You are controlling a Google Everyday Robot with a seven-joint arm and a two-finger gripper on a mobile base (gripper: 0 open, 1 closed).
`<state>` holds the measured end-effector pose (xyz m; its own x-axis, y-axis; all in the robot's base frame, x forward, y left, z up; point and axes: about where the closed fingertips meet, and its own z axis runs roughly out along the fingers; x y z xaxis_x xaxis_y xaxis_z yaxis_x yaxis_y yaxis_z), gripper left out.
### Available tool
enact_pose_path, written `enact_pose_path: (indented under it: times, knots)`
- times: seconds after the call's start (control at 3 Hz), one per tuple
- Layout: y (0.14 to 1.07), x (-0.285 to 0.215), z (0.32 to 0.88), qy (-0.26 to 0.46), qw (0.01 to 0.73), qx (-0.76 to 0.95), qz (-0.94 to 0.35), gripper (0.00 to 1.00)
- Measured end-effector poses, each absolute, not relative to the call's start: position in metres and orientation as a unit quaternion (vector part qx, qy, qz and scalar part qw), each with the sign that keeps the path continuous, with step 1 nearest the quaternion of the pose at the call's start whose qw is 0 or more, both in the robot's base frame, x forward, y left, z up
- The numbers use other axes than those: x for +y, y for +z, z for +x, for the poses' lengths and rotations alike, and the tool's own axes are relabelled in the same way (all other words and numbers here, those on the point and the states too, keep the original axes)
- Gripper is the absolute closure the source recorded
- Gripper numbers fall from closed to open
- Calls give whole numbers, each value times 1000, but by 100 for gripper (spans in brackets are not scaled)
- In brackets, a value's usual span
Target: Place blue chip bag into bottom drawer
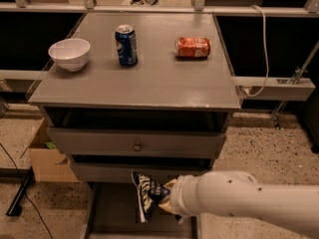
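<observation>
The blue chip bag [147,193], dark navy foil with white lettering, hangs in front of the lower drawer fronts. It sits above the bottom drawer [112,210], a wide grey tray pulled out near the floor. My gripper [165,201] is at the end of the white arm [239,200] coming in from the right, shut on the bag's right side. The wrist hides most of the fingers.
On the grey cabinet top [149,78] stand a white bowl [69,53], a blue soda can [126,45] and a crushed red can [193,47] lying on its side. A knobbed drawer front [137,144] is above the bag. A cardboard box [47,156] sits on the floor at left.
</observation>
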<state>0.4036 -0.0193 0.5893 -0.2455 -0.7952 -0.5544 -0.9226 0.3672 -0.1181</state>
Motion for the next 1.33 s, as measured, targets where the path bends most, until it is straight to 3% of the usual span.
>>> enact_pose_path:
  times: [1.0,1.33]
  knots:
    - [538,-1,401,116,266,794,-534,100]
    - [466,40,393,160,250,807,-510,100]
